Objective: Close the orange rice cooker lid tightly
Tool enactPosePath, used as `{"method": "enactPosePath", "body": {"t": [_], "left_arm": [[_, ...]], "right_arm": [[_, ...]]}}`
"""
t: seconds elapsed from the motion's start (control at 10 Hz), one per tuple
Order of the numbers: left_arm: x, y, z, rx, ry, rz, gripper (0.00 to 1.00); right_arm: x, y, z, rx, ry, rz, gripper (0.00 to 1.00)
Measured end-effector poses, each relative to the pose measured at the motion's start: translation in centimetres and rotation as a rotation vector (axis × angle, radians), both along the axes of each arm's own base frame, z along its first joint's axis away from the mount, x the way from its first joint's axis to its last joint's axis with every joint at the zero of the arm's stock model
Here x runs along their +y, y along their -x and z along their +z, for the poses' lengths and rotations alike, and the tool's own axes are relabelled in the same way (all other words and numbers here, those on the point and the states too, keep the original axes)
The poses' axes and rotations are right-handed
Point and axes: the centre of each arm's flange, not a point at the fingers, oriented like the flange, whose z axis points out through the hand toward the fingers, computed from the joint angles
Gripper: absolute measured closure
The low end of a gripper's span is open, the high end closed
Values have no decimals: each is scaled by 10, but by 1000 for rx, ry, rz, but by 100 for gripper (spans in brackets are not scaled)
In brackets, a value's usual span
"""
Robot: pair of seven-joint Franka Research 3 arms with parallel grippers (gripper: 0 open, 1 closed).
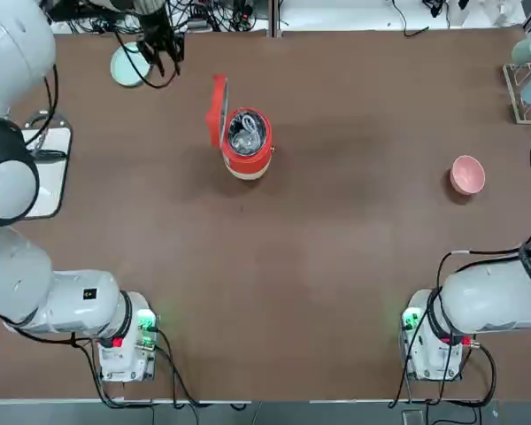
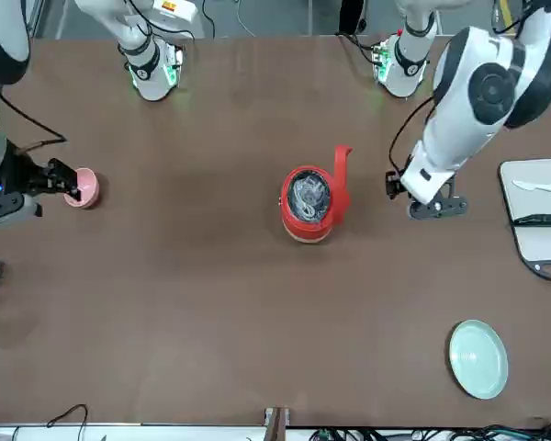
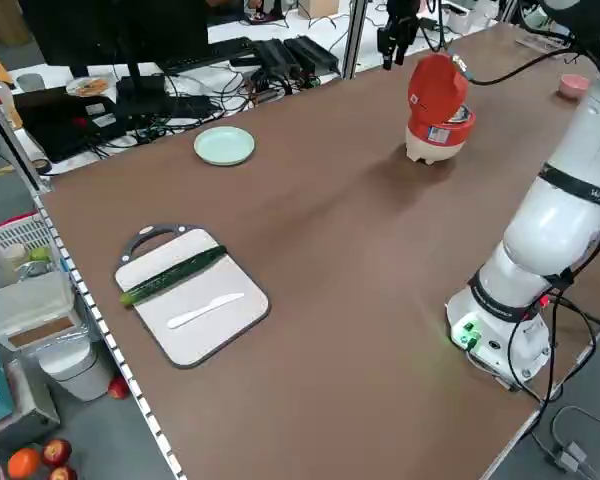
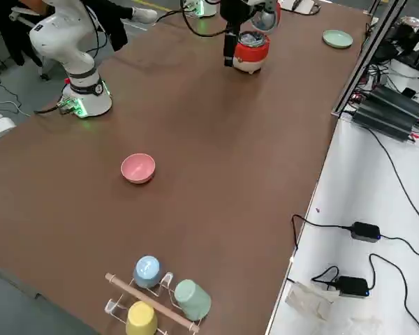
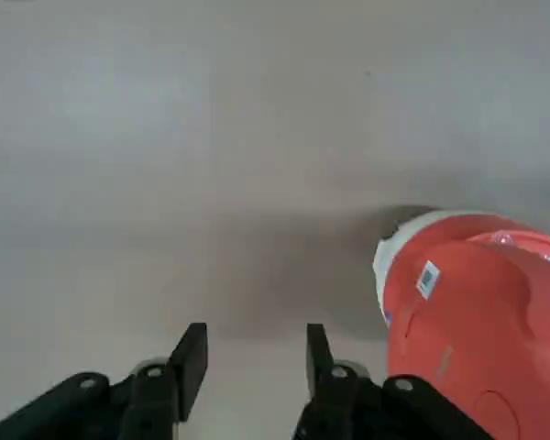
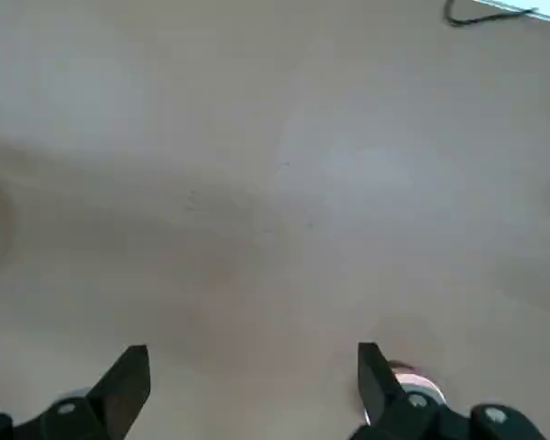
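The orange rice cooker [image 1: 247,149] stands on the brown table left of centre. Its lid [image 1: 217,110] is up on its hinge, on the cooker's left side, and the silvery inner pot [image 2: 307,195] shows. My left gripper [image 1: 164,55] hangs just left of the cooker, close to its lid, half open and empty. In the left wrist view the left gripper [image 5: 254,353] shows a gap between its fingers, with the lid's back [image 5: 472,339] and its white sticker [image 5: 428,277] beside it. My right gripper [image 6: 249,380] is wide open over bare table at the right edge, close to the pink bowl [image 2: 81,188].
A pale green plate [image 2: 477,358] lies at the far left, by the left gripper. A cutting board [image 3: 192,296] with a cucumber and a knife sits at the left edge. A rack of cups [image 4: 158,293] stands at the far right corner.
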Motion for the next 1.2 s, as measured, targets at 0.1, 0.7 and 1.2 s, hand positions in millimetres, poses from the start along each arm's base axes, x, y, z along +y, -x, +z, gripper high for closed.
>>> {"method": "enactPosePath", "body": {"t": [0.1, 0.7, 1.2], "left_arm": [[-16, 5, -10, 19, -2, 13, 68], [-112, 47, -19, -2, 46, 95, 99], [-190, 81, -74, -28, 140, 177, 99]], "right_arm": [[-3, -2, -7, -10, -60, 118, 0], [-16, -26, -146, -345, -565, 771, 2], [34, -9, -296, -667, -917, 946, 19]]}}
